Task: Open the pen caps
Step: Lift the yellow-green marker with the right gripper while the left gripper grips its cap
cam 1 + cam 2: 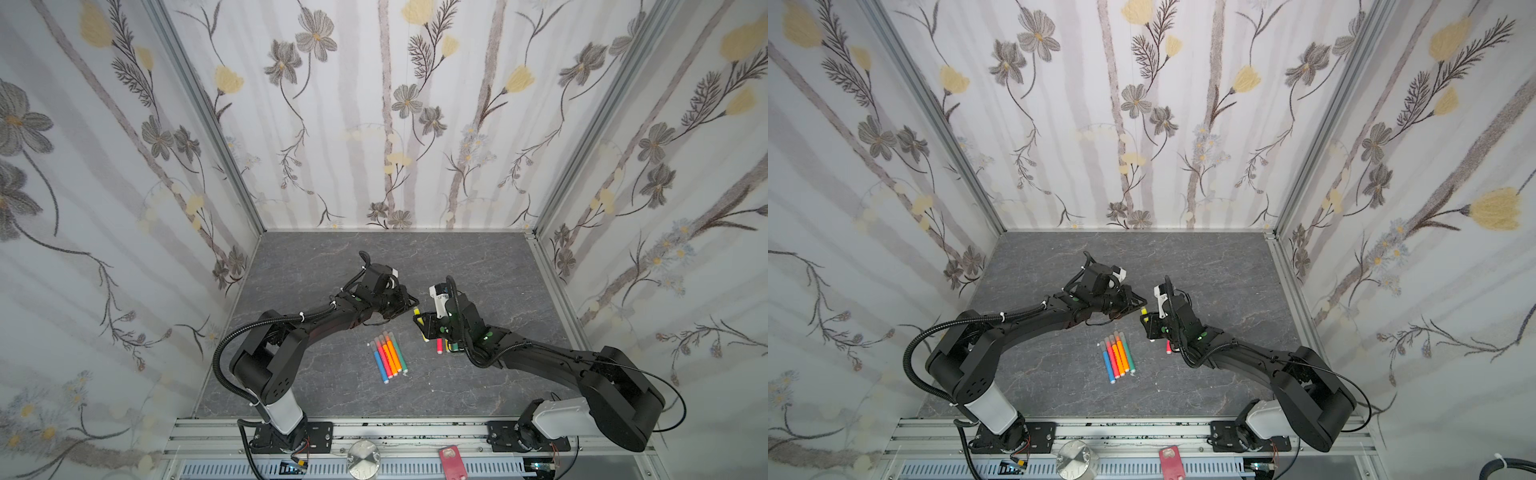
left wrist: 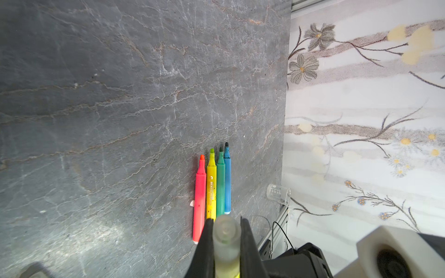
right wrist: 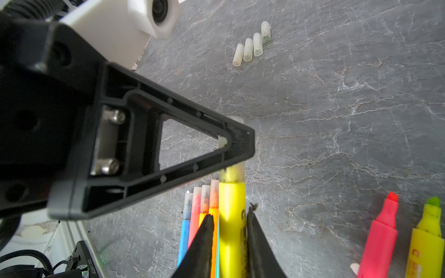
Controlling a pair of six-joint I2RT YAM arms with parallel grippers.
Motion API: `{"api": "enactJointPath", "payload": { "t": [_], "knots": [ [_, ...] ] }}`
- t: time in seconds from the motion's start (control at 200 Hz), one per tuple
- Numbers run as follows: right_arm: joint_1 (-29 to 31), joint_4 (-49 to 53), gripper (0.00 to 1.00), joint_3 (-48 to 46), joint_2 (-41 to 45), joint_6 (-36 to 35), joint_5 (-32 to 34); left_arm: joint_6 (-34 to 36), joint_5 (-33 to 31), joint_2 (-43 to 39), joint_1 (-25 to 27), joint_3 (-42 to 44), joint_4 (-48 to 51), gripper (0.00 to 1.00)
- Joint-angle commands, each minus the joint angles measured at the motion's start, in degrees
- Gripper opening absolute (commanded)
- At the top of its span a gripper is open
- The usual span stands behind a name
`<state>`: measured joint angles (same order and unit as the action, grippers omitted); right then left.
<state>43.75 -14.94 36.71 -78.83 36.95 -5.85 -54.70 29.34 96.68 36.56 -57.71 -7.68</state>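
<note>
The two arms are meeting above the middle of the grey table, and they are sharing one yellow pen up in the air. The left pincer is pinching a cloudy white cap tight between its black fingers. That cap is sitting on the end of the yellow pen.

The right pincer is reaching around the fat yellow part of the same pen. One finger is touching it. On the other side a thin slit is showing, so I cannot tell if this pincer is squeezing or just sitting loose around it. In both top views the two pincers are almost touching tip to tip, with a bit of yellow peeking out between them.

Five capped pens are lying side by side on the table, just in front of the pincers: blue, pink, two orange and green. Four open pens are lying in another neat row, pink, yellow, green and blue, partly hiding under the right arm in both top views. Four loose caps are lying in a little row of their own, well apart from the pens. A small clear cup is lying on its side by the edge of the table
</note>
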Motion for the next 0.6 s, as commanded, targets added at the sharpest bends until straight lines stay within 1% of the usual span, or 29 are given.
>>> {"api": "enactJointPath", "payload": {
  "t": [0.0,0.06,0.245,0.36,0.44,0.595],
  "knots": [
    [0.13,-2.86,0.22,0.05,-0.44,-0.31,-0.39,-2.16,1.39,-0.10,-0.04,0.26,-4.33,0.00],
    [0.12,-2.90,0.20,0.02,-0.45,-0.32,-0.40,-2.33,1.58,-0.14,-0.02,0.42,-4.58,0.00],
    [0.12,-2.84,0.06,-0.14,-0.23,-0.47,-0.21,-2.54,1.61,-0.52,-0.34,0.42,-5.05,0.00],
    [0.15,-2.48,0.00,-0.49,0.23,-0.60,-0.09,-2.13,1.66,-0.41,-1.11,0.50,-5.01,0.00],
    [0.11,-2.07,0.00,-0.84,0.72,-0.82,-0.16,-1.22,0.98,-0.37,-2.34,0.52,-4.53,0.00],
    [0.37,-1.81,0.00,-1.90,1.58,-0.82,-0.89,2.34,-0.95,-0.10,-5.16,-0.80,-0.67,0.00]
  ]
}}
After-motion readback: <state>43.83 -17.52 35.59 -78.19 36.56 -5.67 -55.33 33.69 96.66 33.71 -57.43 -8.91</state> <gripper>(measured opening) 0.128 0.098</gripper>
